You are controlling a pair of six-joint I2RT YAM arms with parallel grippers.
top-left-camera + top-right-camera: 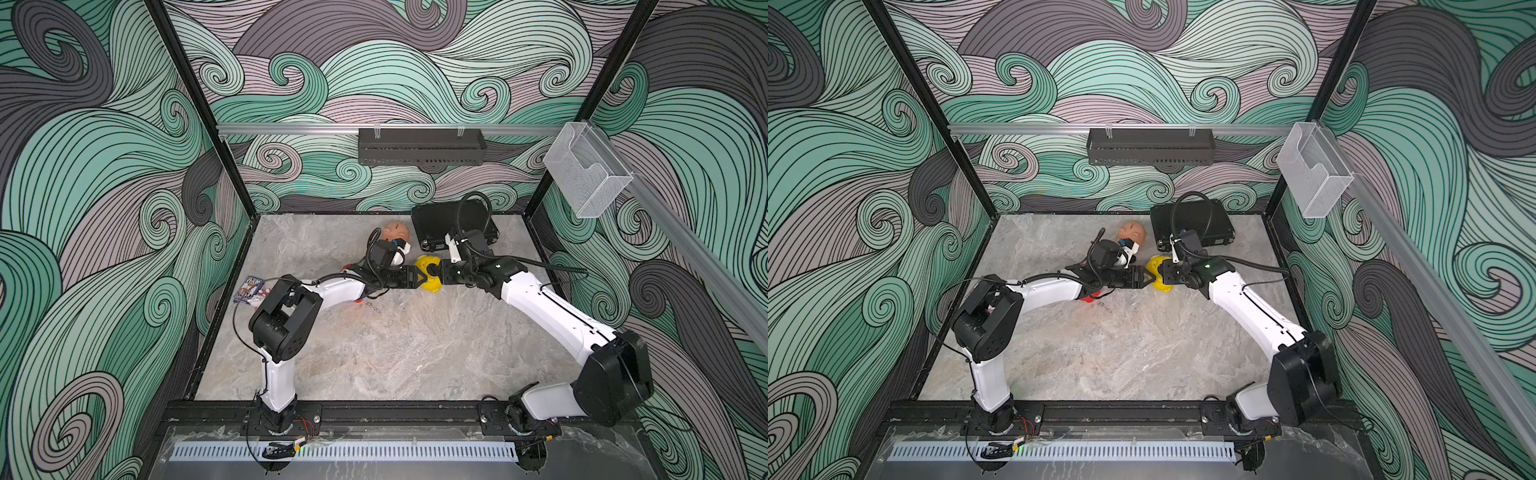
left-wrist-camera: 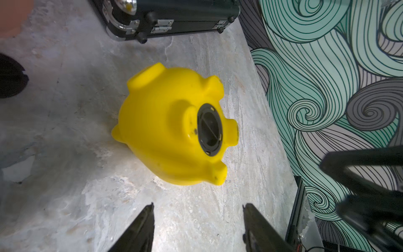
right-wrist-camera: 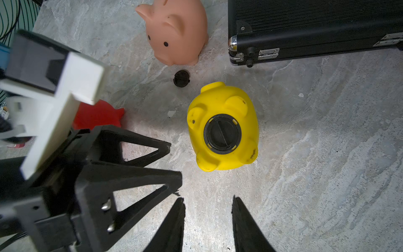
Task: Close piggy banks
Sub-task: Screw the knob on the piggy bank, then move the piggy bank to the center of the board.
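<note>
Yellow piggy bank (image 3: 222,126) lies belly-up mid-worktop, plug (image 3: 222,133) seated (looks closed to me), with the left gripper (image 2: 197,227) and right gripper (image 3: 208,222) both hovering empty, fingers apart, so next probably means grabbing the loose plug (image 3: 181,78) by the pink piggy bank (image 3: 176,32).

A: From where is the scene seen in both top views?
B: From high above the front rail, looking down and toward the back wall; the whole desk (image 1: 374,353) is taken in, with both arms.

A: And the wrist views?
B: The left wrist view is set close over the desk, past its own claw (image 2: 197,220), onto the yellow pig (image 2: 165,135). The right wrist view is aimed almost straight down, less near, past its claw (image 3: 208,215).

A: What is shared?
B: The yellow pig and the black case (image 3: 316,28) are seen in all four.
</note>
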